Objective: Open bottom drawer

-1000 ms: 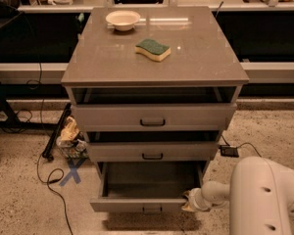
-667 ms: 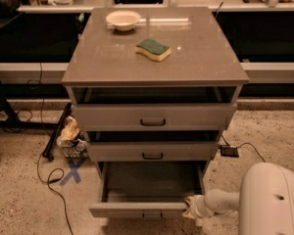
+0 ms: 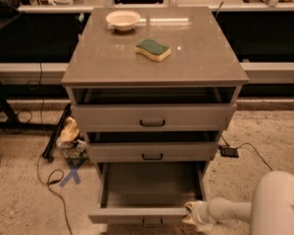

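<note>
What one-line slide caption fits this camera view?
Robot gripper at the right front corner of the pulled-out bottom drawer of a three-drawer cabinet topped with a sponge and bowl.

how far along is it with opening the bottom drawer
Mostly done: the bottom drawer stands well out, its grey inside showing below the middle drawer. In hand: the claw sits at the drawer's front right corner. Left: at most a little more pull, probably.

no text legible (tool point(image 3: 192, 213) at bottom drawer point(image 3: 137, 213) front).
</note>
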